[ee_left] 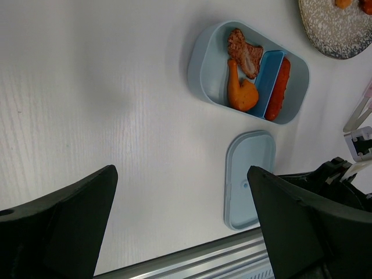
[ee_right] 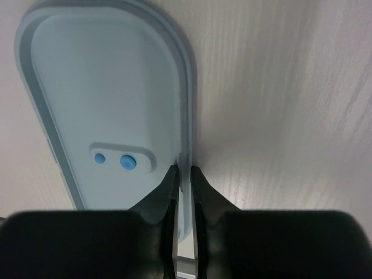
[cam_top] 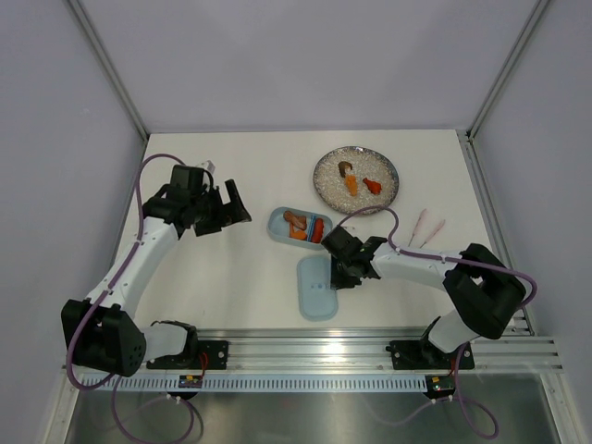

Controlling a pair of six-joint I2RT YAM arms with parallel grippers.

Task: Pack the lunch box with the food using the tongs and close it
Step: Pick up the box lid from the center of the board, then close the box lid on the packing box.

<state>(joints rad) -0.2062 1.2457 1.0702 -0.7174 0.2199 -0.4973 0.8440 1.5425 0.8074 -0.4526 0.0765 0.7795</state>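
Near edge, top view: lid lies flat on the table, inner face up, long axis running near to far, just in front of the lunch box and apart from it

Right gripper is down at the lid's right rim. Wrist view: fingers drawn nearly together with the rim pinched between them, one tip inside the rim, the other outside against the table

Lunch box sits open at mid-table, just beyond the lid. A blue divider splits it. The wider compartment holds a brown piece and an orange piece, touching; the narrow one holds a red sausage

Left gripper hangs above bare table, well left of the box, fingers wide apart, nothing between them

Tongs lie on the table right of the box, near the plate, touched by neither arm

Farthest: round speckled plate, just beyond the box, carrying a brown-tipped orange piece and an orange-red piece
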